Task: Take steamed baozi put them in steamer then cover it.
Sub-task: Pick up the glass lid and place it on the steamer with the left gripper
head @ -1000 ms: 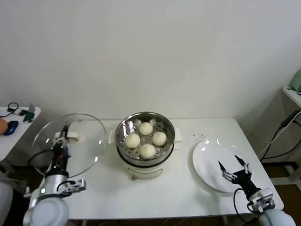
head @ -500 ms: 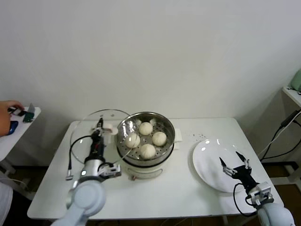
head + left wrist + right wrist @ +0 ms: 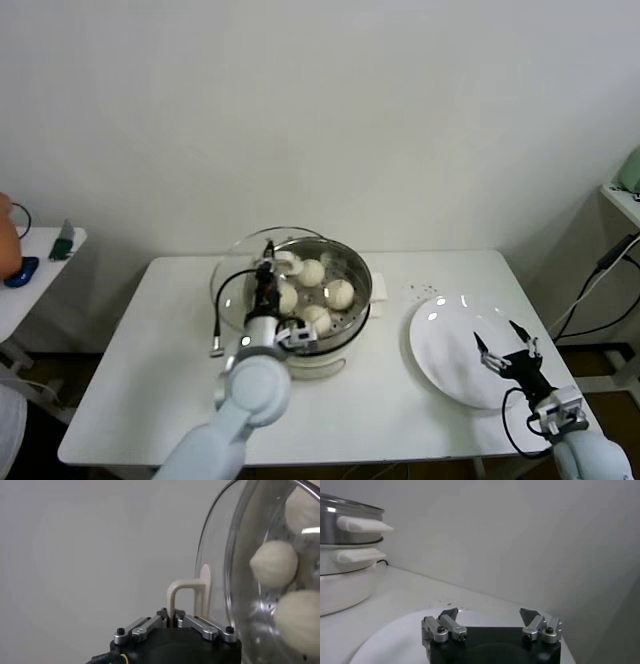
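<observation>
Several cream-white steamed baozi (image 3: 341, 293) lie in the shiny steamer (image 3: 362, 277) on its white pot base at the table's middle. My left gripper (image 3: 267, 270) is shut on the white handle (image 3: 187, 592) of the round glass lid (image 3: 226, 292). The lid hangs tilted over the steamer's left half, and through its glass (image 3: 220, 555) the left wrist view shows baozi (image 3: 274, 564). My right gripper (image 3: 507, 342) stands open with nothing in it, just above the white plate (image 3: 440, 340) at the right. In the right wrist view the steamer (image 3: 345, 517) is off to one side of that gripper (image 3: 489, 614).
A few dark crumbs (image 3: 425, 292) lie between the steamer and the plate. A side table (image 3: 40, 250) with small items stands at the far left, with a person's hand (image 3: 6, 215) over it. Cables (image 3: 590, 290) hang beyond the table's right edge.
My left arm has carried the glass lid to the right, from beyond the table's left edge to over the steamer's left half. The right gripper has only drifted slightly right, still open.
</observation>
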